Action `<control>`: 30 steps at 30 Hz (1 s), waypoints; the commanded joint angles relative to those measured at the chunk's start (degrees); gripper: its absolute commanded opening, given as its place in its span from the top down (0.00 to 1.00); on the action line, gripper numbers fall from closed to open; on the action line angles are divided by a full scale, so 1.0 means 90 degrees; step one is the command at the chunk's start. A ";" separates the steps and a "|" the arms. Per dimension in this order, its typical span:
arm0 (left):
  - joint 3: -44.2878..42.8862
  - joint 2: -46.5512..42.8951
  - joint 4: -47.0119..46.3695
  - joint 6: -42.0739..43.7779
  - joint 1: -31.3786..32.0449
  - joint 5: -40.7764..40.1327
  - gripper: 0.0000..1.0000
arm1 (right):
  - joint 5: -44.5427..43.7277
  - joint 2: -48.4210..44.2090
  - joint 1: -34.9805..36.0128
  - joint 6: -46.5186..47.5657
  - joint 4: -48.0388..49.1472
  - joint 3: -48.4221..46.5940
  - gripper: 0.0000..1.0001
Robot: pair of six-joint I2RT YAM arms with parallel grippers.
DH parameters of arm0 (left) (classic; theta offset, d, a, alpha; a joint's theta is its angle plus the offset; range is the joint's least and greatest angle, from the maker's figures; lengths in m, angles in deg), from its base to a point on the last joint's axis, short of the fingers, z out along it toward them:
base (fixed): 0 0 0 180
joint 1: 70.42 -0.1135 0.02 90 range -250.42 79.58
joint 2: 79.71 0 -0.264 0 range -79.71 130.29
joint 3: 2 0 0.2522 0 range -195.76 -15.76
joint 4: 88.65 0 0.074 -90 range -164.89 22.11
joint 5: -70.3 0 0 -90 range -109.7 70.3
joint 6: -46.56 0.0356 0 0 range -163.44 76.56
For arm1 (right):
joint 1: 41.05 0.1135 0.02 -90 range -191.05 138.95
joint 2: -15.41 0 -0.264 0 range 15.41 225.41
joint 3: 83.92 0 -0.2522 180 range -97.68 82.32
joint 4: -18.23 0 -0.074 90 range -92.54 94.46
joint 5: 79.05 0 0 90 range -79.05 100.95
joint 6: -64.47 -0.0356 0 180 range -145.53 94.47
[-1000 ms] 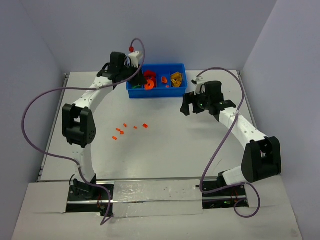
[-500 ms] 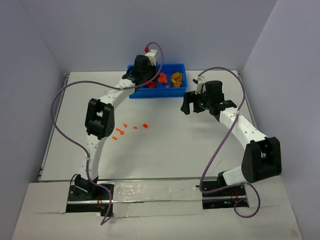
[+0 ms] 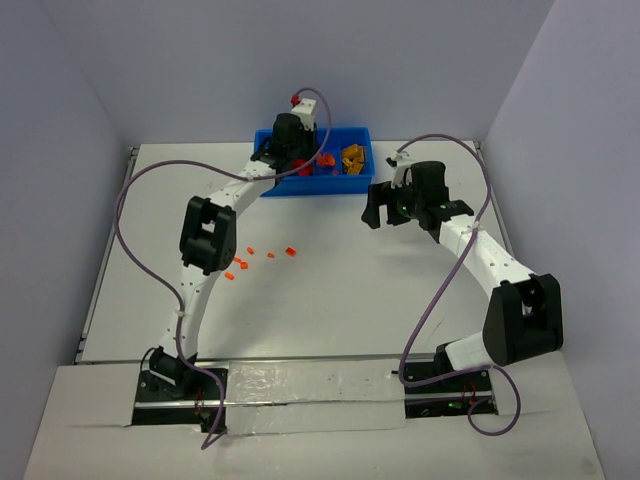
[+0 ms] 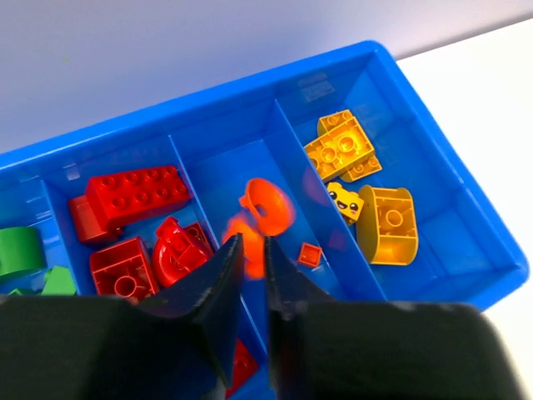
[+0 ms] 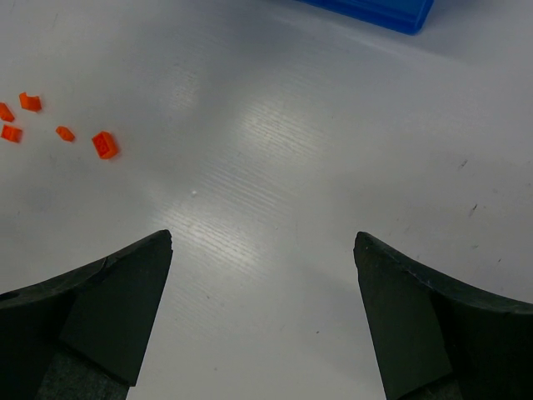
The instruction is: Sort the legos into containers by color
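The blue tray [image 3: 312, 186] stands at the back of the table, its compartments [image 4: 216, 108] holding green [image 4: 21, 250], red [image 4: 137, 193], orange [image 4: 268, 204] and yellow legos [image 4: 346, 146]. My left gripper [image 4: 252, 240] [image 3: 298, 150] hovers over the tray's middle with its jaws a narrow gap apart. A blurred orange piece [image 4: 246, 237] shows just past the tips, above the orange compartment. Several small orange legos [image 3: 290, 251] [image 5: 105, 144] lie loose on the table. My right gripper [image 5: 262, 242] [image 3: 378, 206] stands open over bare table right of them, holding nothing.
Grey walls close in the table at the back and on both sides. The left arm [image 3: 205, 235] stretches over the table's left half towards the tray. A purple cable [image 3: 440, 290] loops beside the right arm.
The left gripper swung right from the tray's left end to over its middle. Its jaws have parted slightly, and the orange piece now blurs at the tips. The right arm has not moved.
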 commanded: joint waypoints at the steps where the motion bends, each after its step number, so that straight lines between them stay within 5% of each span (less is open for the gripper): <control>1: -0.0452 0.0179 -0.0431 0.0114 0.0051 -0.0006 0.67 | 0.0095 -0.0042 -0.0048 -0.0022 0.0200 -0.0013 0.04; 7: -0.0632 0.0056 -0.0366 0.0072 0.0041 -0.0031 0.36 | 0.0261 -0.0075 -0.0016 0.0269 0.0231 0.0106 0.06; 10: -0.0499 -0.0607 -0.0139 -0.0188 -0.0091 0.0048 0.29 | 0.0306 0.0045 0.0203 0.0465 0.0212 0.0027 0.09; 19: 0.2258 -0.4320 0.1468 -0.0051 -0.1559 0.1545 0.23 | -0.0442 0.0978 0.2025 0.1357 -0.0100 -0.0880 0.23; 24: 0.3715 -0.5702 0.2054 -0.0108 -0.2571 0.1899 0.23 | -0.0980 0.1974 0.2862 0.1328 -0.0616 -0.1697 0.35; 30: 0.4992 -0.6669 0.2388 -0.0044 -0.3731 0.3005 0.14 | -0.1514 0.3247 0.3630 0.1272 -0.1261 -0.2938 0.35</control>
